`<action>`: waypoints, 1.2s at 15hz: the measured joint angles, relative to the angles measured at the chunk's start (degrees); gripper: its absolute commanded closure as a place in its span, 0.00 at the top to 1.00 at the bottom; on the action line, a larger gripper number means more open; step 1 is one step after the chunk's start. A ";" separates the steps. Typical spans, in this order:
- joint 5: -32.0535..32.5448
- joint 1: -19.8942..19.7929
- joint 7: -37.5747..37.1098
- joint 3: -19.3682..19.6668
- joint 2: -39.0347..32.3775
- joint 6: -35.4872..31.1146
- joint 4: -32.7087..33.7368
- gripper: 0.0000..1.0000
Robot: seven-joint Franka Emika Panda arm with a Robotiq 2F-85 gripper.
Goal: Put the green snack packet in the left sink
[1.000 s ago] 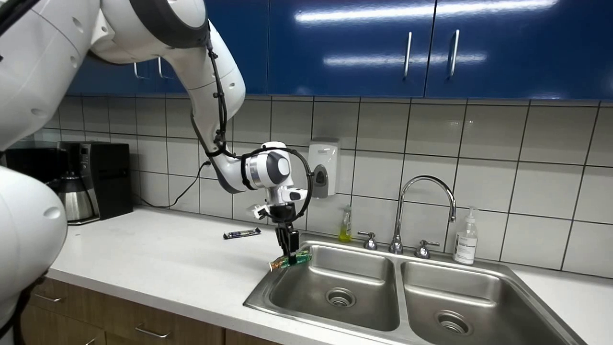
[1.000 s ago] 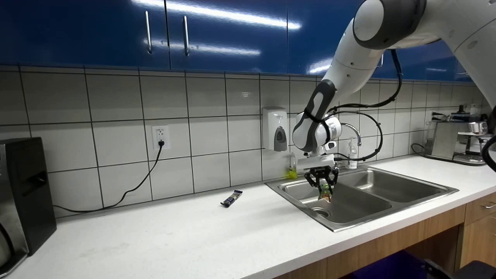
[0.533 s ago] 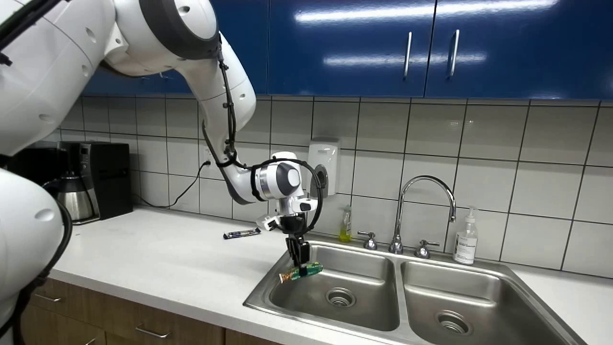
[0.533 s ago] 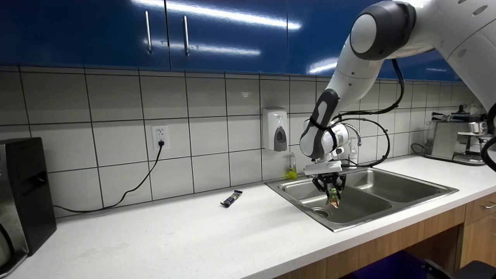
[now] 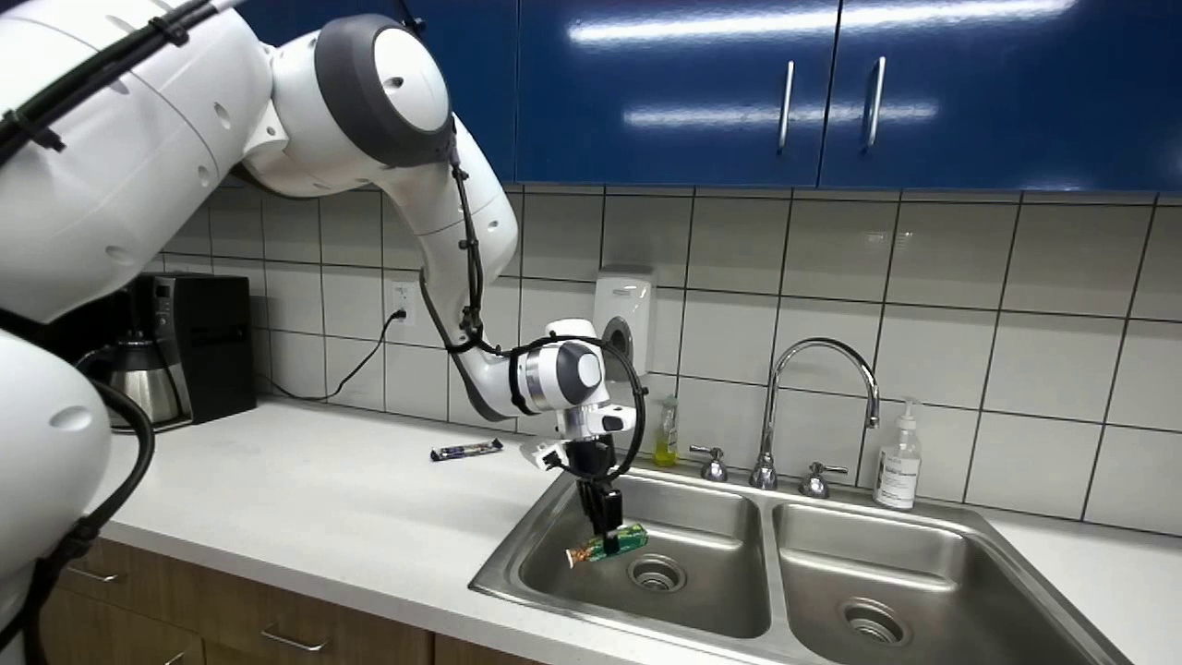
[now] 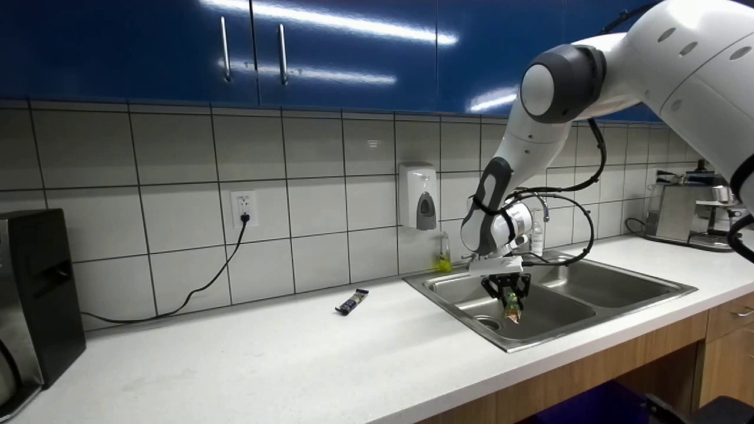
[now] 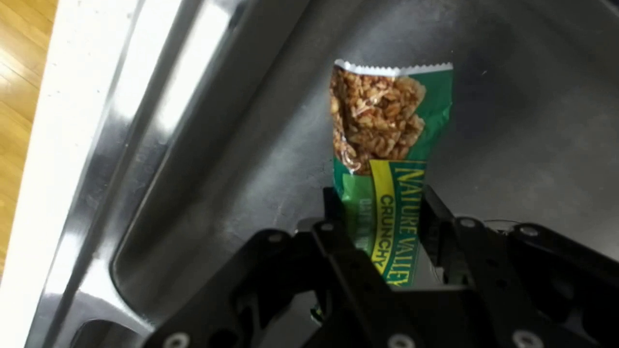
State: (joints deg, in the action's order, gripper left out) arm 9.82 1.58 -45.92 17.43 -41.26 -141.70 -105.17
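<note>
The green snack packet (image 5: 633,537) is long and flat, with a brown granola picture at one end. It also shows in an exterior view (image 6: 513,312) and in the wrist view (image 7: 387,116). My gripper (image 5: 609,543) is shut on its middle, a finger on each long side, as the wrist view (image 7: 379,205) shows. The packet hangs over the left sink (image 5: 702,591), near its round drain in an exterior view. The steel floor lies beneath it in the wrist view (image 7: 271,164). Its exact height above that floor is hard to tell. The fingers hide its middle and lower end.
The right basin (image 5: 859,545) adjoins across a divider. A tall faucet (image 5: 766,416), handles, a yellow-green bottle (image 5: 666,439) and a white pump bottle (image 5: 898,466) stand behind. A dark wrapped bar (image 5: 466,450) lies on the white counter (image 6: 283,359).
My gripper has carried the packet from the basin's left rim further over the left basin and lower, toward the drain in an exterior view. The grip is unchanged.
</note>
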 measured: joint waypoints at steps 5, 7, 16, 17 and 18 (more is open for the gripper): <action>-1.97 -0.74 0.00 0.00 -5.46 -0.01 5.25 0.16; -2.74 -0.78 0.00 0.00 -7.51 -0.01 7.20 0.16; -4.22 -1.55 0.00 0.21 -15.55 0.06 15.28 0.16; -4.26 -1.71 0.00 0.22 -16.36 0.08 16.05 0.16; -4.31 -1.86 0.00 0.24 -17.15 0.09 16.80 0.16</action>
State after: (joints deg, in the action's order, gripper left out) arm 5.51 -0.27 -45.92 17.67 -58.41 -141.61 -88.37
